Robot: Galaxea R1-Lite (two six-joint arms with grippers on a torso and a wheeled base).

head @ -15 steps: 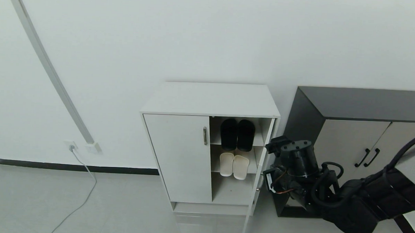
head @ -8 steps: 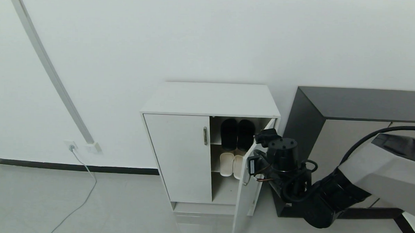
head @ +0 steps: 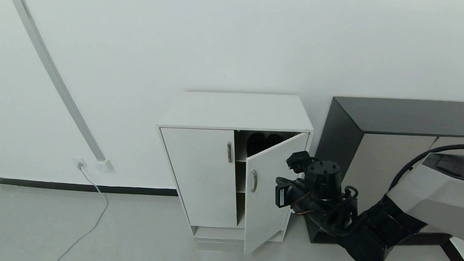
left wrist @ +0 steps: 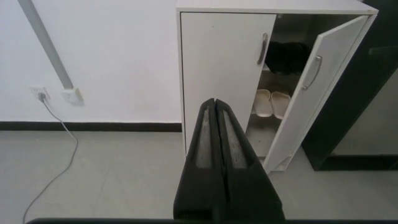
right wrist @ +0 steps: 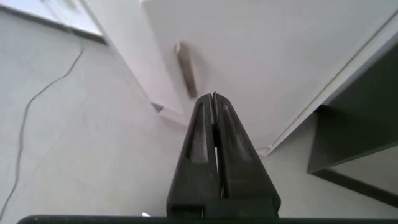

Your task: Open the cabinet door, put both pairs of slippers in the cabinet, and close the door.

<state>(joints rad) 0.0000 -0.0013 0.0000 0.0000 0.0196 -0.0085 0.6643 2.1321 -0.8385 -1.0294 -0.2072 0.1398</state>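
Observation:
The white cabinet [head: 236,109] stands against the wall, its left door [head: 199,175] closed and its right door [head: 268,186] standing ajar at roughly half way. Black slippers [head: 260,141] lie on the top shelf, dark above the door's edge. The left wrist view shows the black slippers [left wrist: 287,57] and, one shelf below, the white slippers [left wrist: 273,102]. My right gripper [right wrist: 214,98] is shut and empty, close to the outer face of the right door beside its handle [right wrist: 185,70]. My left gripper [left wrist: 214,102] is shut and empty, well back from the cabinet, above the floor.
A dark sideboard [head: 402,115] stands directly right of the cabinet, with my right arm in front of it. A wall socket [head: 79,164] with a cable [head: 94,214] trailing over the floor is at the left. Open floor lies before the cabinet.
The right door has swung from wide open to about half shut, with my right arm moving left along with it. In the head view the white slippers are now hidden behind the door.

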